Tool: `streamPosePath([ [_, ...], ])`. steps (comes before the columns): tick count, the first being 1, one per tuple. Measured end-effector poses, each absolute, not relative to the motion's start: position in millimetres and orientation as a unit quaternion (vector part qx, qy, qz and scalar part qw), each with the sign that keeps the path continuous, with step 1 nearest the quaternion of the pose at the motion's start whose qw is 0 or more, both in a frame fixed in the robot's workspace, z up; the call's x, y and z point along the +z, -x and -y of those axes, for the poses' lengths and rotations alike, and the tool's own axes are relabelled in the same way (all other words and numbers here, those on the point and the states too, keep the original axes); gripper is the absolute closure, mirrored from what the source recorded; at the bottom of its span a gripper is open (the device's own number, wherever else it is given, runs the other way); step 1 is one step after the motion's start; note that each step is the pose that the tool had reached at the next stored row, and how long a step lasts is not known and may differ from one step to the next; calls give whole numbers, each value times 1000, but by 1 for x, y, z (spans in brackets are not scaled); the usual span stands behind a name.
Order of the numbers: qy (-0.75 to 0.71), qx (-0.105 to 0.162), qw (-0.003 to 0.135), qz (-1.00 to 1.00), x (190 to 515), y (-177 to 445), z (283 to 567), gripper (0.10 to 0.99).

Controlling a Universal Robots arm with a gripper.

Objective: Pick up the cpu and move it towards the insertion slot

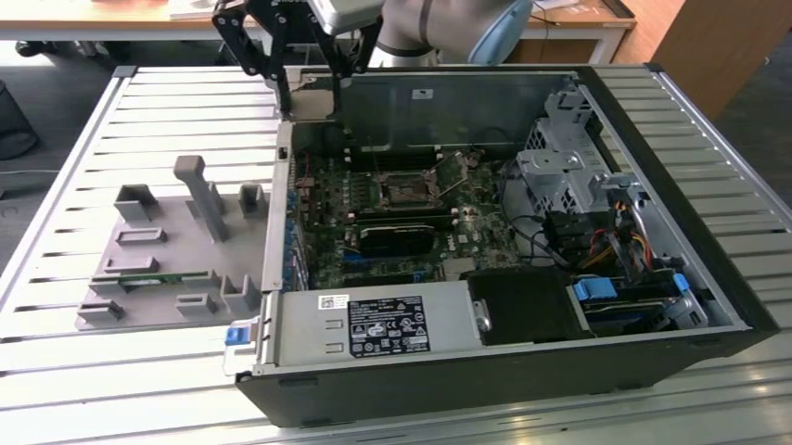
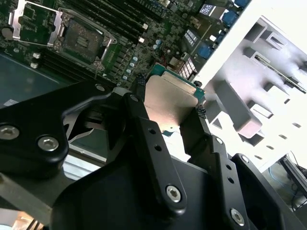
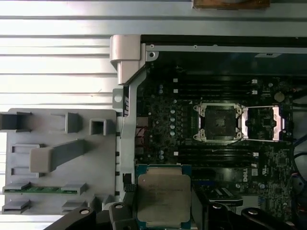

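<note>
The cpu (image 3: 163,194), a flat square chip with a silvery top and a green rim, sits between the black fingers (image 2: 144,120) of my gripper (image 2: 170,101), which is shut on its two opposite edges. It hangs above the motherboard near the open case's wall. In the exterior view my gripper (image 1: 310,74) is over the case's far corner on the exterior view's left. The insertion slot (image 3: 219,123) is a dark square socket with its shiny metal frame swung open beside it. The same insertion slot (image 1: 405,188) (image 2: 81,40) lies some way from the chip, with nothing in it.
A grey fixture tray (image 1: 173,250) with pockets, posts and a green memory stick (image 1: 148,278) lies outside the case on the slatted table (image 1: 74,371). Inside the case stand a black card (image 1: 396,236), the power supply (image 1: 371,324) and a metal drive cage (image 1: 563,176) with cables.
</note>
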State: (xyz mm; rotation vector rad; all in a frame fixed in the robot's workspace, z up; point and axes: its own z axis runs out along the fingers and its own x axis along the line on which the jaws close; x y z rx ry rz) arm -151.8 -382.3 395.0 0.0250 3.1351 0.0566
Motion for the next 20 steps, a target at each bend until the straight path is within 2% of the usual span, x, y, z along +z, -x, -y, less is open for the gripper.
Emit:
streamPosePath([
  [20,-8,19,3,-1000,395,123,376,549],
])
